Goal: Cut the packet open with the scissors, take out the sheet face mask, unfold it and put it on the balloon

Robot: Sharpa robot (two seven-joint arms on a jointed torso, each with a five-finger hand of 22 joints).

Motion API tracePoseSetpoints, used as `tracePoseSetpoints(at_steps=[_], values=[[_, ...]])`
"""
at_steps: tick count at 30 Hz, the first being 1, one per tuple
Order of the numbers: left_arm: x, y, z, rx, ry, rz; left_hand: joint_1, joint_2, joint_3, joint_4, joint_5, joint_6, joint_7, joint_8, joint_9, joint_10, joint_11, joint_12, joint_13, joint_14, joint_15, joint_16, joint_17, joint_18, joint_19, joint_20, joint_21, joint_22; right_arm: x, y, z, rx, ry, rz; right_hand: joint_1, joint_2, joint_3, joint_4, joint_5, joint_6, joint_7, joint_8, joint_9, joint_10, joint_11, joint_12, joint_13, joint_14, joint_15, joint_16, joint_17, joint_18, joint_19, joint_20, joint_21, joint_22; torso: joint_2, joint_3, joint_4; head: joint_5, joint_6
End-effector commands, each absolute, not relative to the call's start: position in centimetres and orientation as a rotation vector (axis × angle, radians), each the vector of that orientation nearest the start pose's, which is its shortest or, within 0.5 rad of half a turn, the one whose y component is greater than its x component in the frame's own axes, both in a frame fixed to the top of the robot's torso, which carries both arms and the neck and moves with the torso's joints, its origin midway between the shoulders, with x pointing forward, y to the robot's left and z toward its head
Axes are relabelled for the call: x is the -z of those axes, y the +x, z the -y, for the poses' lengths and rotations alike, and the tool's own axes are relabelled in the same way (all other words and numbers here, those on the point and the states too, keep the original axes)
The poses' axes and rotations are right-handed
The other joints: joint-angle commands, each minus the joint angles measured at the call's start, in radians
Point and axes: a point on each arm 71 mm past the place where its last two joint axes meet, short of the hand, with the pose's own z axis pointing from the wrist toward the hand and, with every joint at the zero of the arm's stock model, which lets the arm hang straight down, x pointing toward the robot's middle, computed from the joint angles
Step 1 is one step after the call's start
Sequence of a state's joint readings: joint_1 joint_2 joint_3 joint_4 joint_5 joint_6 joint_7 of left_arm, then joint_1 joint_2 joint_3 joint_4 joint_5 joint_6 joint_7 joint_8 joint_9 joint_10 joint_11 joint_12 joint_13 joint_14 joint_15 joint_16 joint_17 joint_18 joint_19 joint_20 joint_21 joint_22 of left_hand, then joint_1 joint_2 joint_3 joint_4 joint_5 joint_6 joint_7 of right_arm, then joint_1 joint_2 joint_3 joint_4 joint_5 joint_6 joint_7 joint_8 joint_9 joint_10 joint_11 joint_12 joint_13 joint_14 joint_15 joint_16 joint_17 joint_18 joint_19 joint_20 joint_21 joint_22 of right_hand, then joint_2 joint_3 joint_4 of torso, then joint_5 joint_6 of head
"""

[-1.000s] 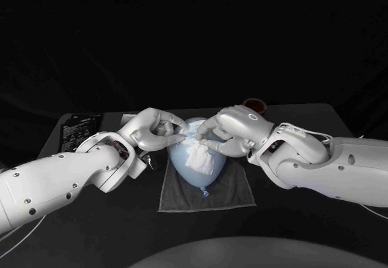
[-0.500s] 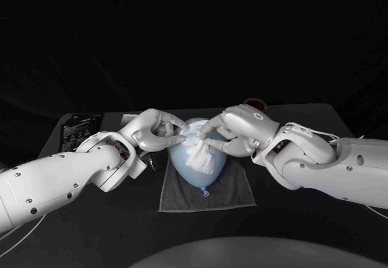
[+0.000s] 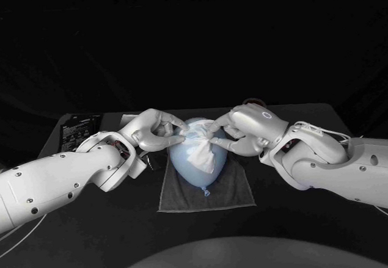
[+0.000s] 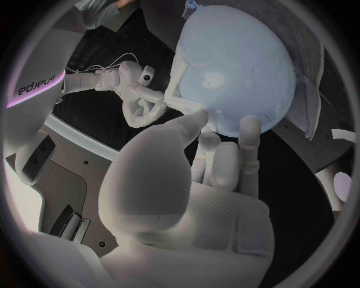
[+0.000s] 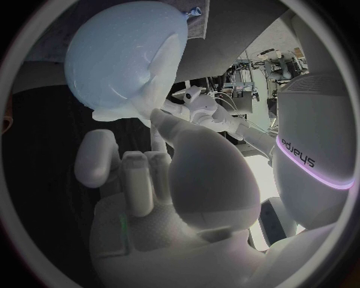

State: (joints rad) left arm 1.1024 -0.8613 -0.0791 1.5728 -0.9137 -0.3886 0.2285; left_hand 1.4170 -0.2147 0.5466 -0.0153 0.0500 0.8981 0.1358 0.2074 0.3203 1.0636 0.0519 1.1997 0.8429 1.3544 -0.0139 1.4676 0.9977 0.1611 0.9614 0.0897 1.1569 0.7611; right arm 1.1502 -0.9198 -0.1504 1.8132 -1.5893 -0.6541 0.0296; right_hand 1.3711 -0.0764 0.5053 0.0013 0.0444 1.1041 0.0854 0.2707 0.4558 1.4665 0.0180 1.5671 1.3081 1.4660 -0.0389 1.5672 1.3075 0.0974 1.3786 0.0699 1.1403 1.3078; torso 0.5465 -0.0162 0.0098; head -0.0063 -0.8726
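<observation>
A pale blue balloon (image 3: pixel 185 165) lies on a grey towel (image 3: pixel 207 197) in the head view, knot toward me. The white sheet mask (image 3: pixel 201 153) is draped, still bunched, over its upper right side. My left hand (image 3: pixel 154 130) and right hand (image 3: pixel 240 131) meet at the balloon's far end, each pinching the mask's upper edge. The left wrist view has the left hand (image 4: pixel 203 174) against the balloon (image 4: pixel 240 72), with the right hand (image 4: pixel 143 99) pinching the mask strip (image 4: pixel 177 66). In the right wrist view, the right hand (image 5: pixel 173 180) sits by the balloon (image 5: pixel 120 54) and mask (image 5: pixel 171 57).
A black packet-like sheet (image 3: pixel 75 132) lies at the table's back left corner. A small reddish-brown round thing (image 3: pixel 255 101) peeks out behind my right hand. The dark tabletop (image 3: pixel 94 232) spreads around the towel.
My right hand has shifted slightly right, drawing the mask's top edge with it. The left hand has stayed put.
</observation>
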Motion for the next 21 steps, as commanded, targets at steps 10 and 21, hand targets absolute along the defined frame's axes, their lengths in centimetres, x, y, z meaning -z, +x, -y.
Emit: tracePoseSetpoints(at_steps=[10, 21], values=[[23.0, 44.9, -19.0, 1.145, -0.247, -1.718, -0.003, 0.004, -0.002, -0.004, -0.001, -0.007, 0.004, -0.004, -0.001, 0.006, -0.001, 0.006, 0.003, 0.007, 0.003, 0.005, 0.003, 0.004, 0.008, 0.002, 0.008, 0.002, 18.6, 39.1, 16.3, -0.94, -0.331, -1.383, -0.004, 0.004, 0.006, 0.002, 0.004, 0.006, -0.001, 0.008, 0.002, 0.104, -0.006, 0.004, 0.263, 0.105, -0.005, 0.004, 0.263, -0.012, 0.001, -0.004, 0.004, 0.149, 0.001, 0.0007, 0.0005, 0.0, 0.0], [23.1, 45.0, -19.2, 1.136, -0.252, -1.721, -0.003, 0.005, -0.002, -0.004, -0.001, -0.009, 0.004, -0.005, -0.002, 0.007, -0.001, 0.008, 0.005, 0.008, 0.004, 0.006, 0.005, 0.003, 0.009, 0.002, 0.009, 0.003, 18.5, 39.4, 17.5, -0.926, -0.364, -1.434, -0.007, 0.004, 0.007, 0.004, 0.004, 0.005, -0.002, 0.01, 0.003, 0.104, -0.006, 0.004, 0.263, 0.105, -0.005, 0.004, 0.263, -0.011, -0.001, -0.004, 0.002, 0.149, 0.0, 0.0, 0.0002, -0.002, 0.0]])
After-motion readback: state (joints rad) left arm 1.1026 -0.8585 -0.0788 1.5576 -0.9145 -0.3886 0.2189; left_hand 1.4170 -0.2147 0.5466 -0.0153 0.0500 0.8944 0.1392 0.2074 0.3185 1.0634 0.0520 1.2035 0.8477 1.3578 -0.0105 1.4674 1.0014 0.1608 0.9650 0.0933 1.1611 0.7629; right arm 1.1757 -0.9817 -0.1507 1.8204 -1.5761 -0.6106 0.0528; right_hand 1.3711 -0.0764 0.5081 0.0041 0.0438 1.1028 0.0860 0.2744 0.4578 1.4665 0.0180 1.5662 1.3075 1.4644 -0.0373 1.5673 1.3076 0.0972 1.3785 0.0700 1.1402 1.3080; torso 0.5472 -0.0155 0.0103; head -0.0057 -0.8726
